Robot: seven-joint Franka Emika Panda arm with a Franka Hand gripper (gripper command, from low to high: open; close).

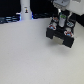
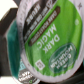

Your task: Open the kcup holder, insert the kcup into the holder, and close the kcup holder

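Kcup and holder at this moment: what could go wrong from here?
1. In the wrist view the kcup fills the frame tilted, so it could meet a slot crooked.
2. In the exterior view the hand sits right above the kcup holder; blur hides whether a slot is free, risking a jam.

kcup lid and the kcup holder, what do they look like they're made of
The kcup lid looks like thin foil or coated film, glossy: printed green and dark label, soft glare on its pale rim. The kcup holder looks like matte black plastic or painted metal; too blurred to say which.
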